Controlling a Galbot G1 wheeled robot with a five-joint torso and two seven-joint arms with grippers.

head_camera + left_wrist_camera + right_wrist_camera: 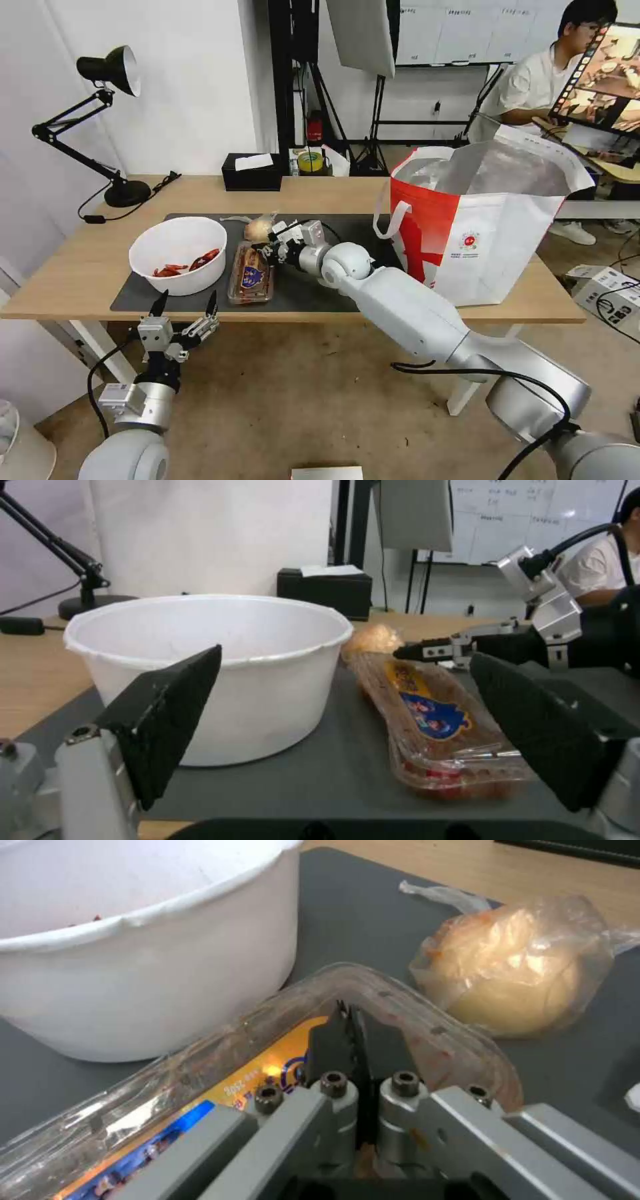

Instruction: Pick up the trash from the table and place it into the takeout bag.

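Clear plastic tray [251, 273] lay on the grey mat [320, 293] beside the white bowl [178, 253]; the right gripper [270, 250] pinched its far rim. The left gripper [186, 308] hung spread above the table's front edge.

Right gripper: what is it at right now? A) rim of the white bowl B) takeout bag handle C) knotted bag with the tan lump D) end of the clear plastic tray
D: the right gripper, fingers together, sits at the clear plastic tray's far end, with the white bowl and the knotted bag lying apart on either side.
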